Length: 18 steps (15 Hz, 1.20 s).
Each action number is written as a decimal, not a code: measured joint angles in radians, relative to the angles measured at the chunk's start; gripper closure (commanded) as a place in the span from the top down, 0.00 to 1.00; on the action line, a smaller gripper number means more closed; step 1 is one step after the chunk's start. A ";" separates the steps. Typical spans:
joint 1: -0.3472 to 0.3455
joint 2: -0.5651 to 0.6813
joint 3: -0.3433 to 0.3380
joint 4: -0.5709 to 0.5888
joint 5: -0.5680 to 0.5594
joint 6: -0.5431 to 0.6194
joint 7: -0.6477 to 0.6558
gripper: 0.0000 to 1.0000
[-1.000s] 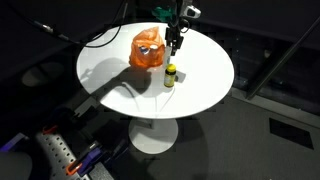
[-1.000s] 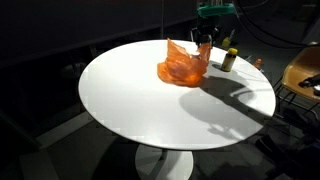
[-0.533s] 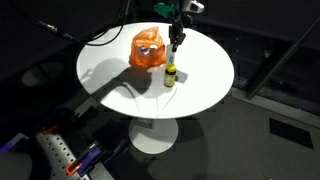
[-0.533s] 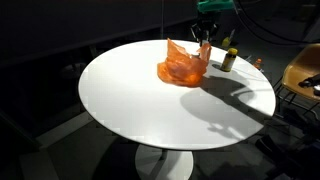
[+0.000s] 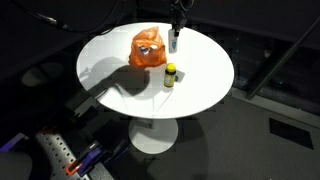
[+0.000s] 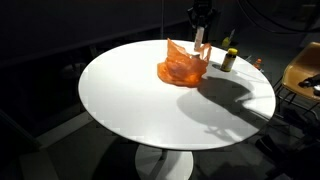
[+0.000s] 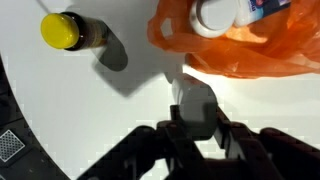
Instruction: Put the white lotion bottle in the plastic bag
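Note:
The orange plastic bag [image 5: 147, 48] lies crumpled on the round white table [image 5: 200, 85] and shows in both exterior views [image 6: 182, 66]. My gripper [image 5: 175, 32] is shut on the white lotion bottle [image 5: 174, 42] and holds it upright in the air, just beside the bag's edge [image 6: 199, 36]. In the wrist view the bottle [image 7: 194, 100] sits between my fingers [image 7: 196, 125], with the bag [image 7: 240, 55] below and to one side. Another white container [image 7: 212, 14] lies inside the bag's opening.
A small dark bottle with a yellow cap [image 5: 170, 76] stands on the table near the bag [image 6: 229, 59] [image 7: 63, 31]. The table's edge is close behind the bag. A chair [image 6: 303, 72] stands off the table's side.
My gripper has risen from the tabletop with the white bottle in it and now holds it higher beside the bag. The bag and the yellow-capped bottle have not moved.

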 measured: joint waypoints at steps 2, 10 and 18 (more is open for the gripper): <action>0.021 -0.019 0.001 0.003 0.000 0.000 0.000 0.11; 0.099 -0.070 0.005 -0.004 -0.001 -0.001 0.000 0.11; 0.097 -0.066 0.046 -0.014 0.000 -0.076 -0.004 0.11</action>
